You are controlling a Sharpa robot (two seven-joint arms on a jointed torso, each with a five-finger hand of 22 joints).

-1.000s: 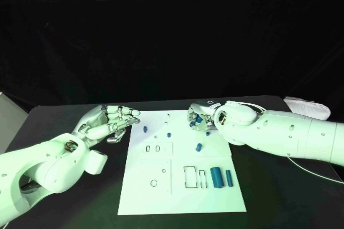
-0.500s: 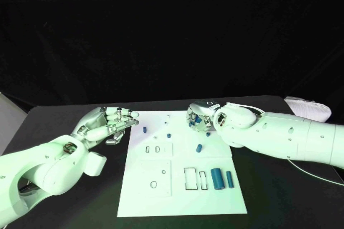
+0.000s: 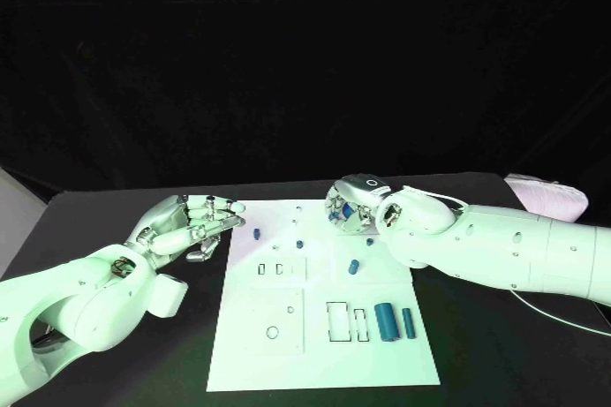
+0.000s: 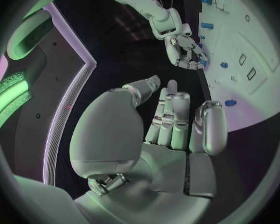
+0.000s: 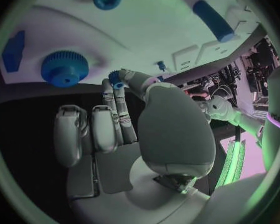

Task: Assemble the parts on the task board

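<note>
The white task board (image 3: 312, 345) lies in the middle of the black table. Small blue pegs (image 3: 256, 233) (image 3: 299, 244) (image 3: 353, 267) sit on its far half, and two blue cylinders (image 3: 385, 321) (image 3: 408, 320) lie beside empty rectangular slots (image 3: 337, 321) nearer me. My right hand (image 3: 350, 208) hovers over the board's far right part, pinching a small blue part (image 5: 115, 78) between thumb and fingertip. Below it are a blue gear (image 5: 65, 68) and a blue cylinder (image 5: 212, 20). My left hand (image 3: 191, 222) hangs just off the board's left edge, fingers loosely bent, holding nothing.
A white bundle (image 3: 547, 195) lies on the table at the far right, behind my right arm. A pale panel (image 3: 11, 204) stands at the table's left edge. Bare black table surrounds the board on both sides.
My right hand has drawn slightly toward the board's far edge with the small blue part still pinched. The left hand has eased a little to the left. The parts on the board are unmoved.
</note>
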